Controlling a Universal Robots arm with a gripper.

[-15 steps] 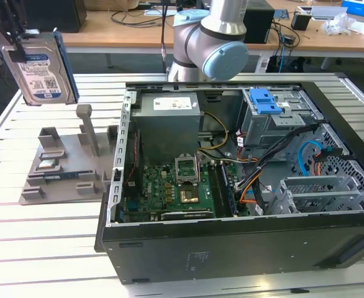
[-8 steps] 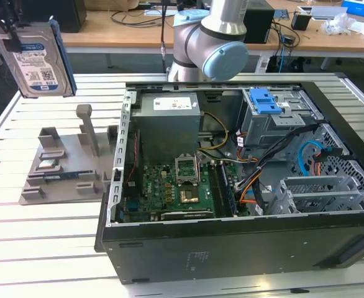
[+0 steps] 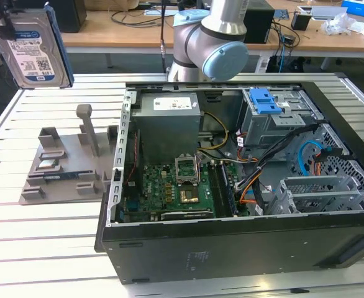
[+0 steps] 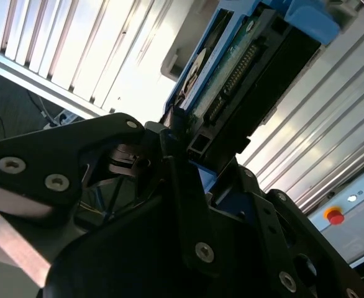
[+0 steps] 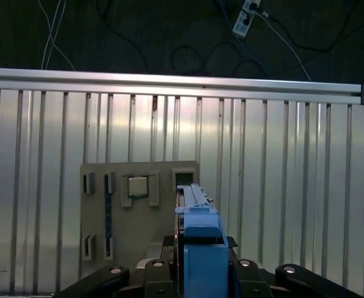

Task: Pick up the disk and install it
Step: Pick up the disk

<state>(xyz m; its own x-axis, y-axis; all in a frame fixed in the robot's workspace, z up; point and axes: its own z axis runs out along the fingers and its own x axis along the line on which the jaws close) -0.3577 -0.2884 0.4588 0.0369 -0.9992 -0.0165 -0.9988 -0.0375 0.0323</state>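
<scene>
We note disk (image 3: 36,46) aloft above grey fixture (image 3: 64,164), jaws clamped on it. Exterior view gives white-and-blue label; second wrist view, circuit-board underside, connector (image 4: 235,74); first wrist view, blue rail (image 5: 200,248) over fixture.

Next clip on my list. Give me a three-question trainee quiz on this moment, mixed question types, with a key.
1. True or false: the disk is lying in the grey holder.
2. What sits on top of the drive cage inside the computer case?
A) a blue bracket
B) a red fan
C) the disk
3. Fill in: the jaws of the gripper are ___ on the disk.

Key
1. False. The disk is held upright in the air, clear of the holder, at the exterior view's left.
2. A.
3. Shut. Both wrist views show the disk's edge clamped between the jaws.
</scene>
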